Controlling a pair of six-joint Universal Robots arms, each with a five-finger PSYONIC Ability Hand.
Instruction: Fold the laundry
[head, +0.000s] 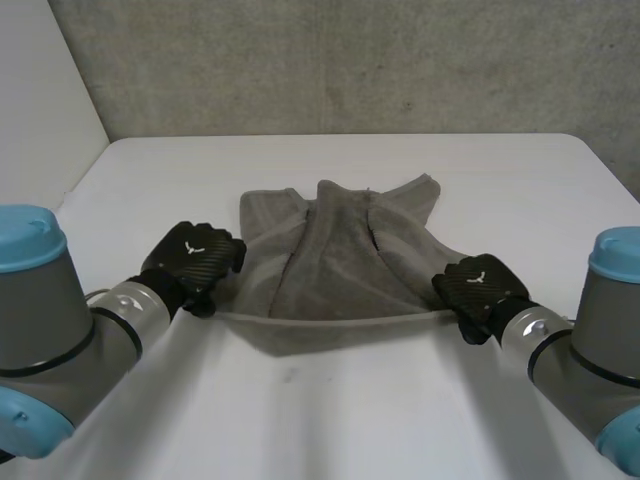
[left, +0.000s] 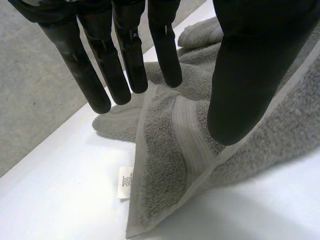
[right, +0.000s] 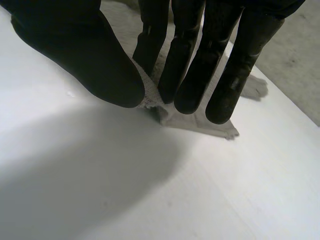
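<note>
My right hand (head: 478, 285) (right: 75, 45) has its thumb closed against straight fingers (right: 185, 60), nipping the near right corner of the crumpled grey terry towel (head: 340, 250) (right: 215, 127). My left hand (head: 195, 262) (left: 250, 75) sits at the near left corner, on the hem; I cannot tell whether it grips. The near edge runs taut between both hands. A small white label (left: 125, 182) lies by the left corner. The towel rests mid-way across the white table (head: 350, 420), with a grey concrete wall (head: 350, 60) behind.
</note>
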